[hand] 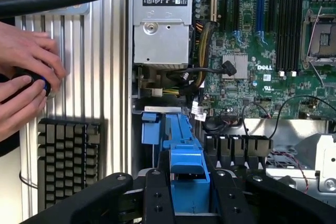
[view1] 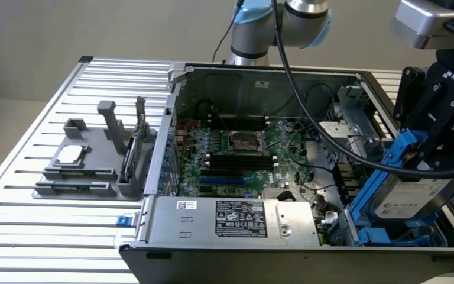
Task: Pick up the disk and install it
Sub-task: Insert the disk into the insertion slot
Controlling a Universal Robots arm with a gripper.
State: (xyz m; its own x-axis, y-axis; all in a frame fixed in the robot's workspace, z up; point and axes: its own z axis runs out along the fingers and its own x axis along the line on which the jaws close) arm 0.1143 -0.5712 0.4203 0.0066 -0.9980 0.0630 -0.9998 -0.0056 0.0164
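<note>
Ribbed metal table (view1: pixel 22 236) carries an open computer case (view1: pixel 211 263) lying on its side. Inside the case are a green motherboard (view1: pixel 235 160) and, along the near wall, a grey power supply (view1: pixel 235 220) with stickers. On the table at the exterior view's left, apart from the case, stands a grey holder (view1: pixel 93 160) with a small square chip (view1: pixel 70 155) on it.

At the exterior view's right end of the case, the black gripper (view1: pixel 440 148) has its fingers clamped on the disk (view1: pixel 412 198), pressing the blue carrier (view1: pixel 385 171) from both sides. The disk is tilted, label facing out, with its lower end down by the blue bay (view1: pixel 377 236) in the case corner. Whether it touches the bay cannot be told.

From the wrist view, a person's hands (hand: pixel 26 77) hold a small dark object over the table outside the case, near a keyboard (hand: pixel 68 156).
</note>
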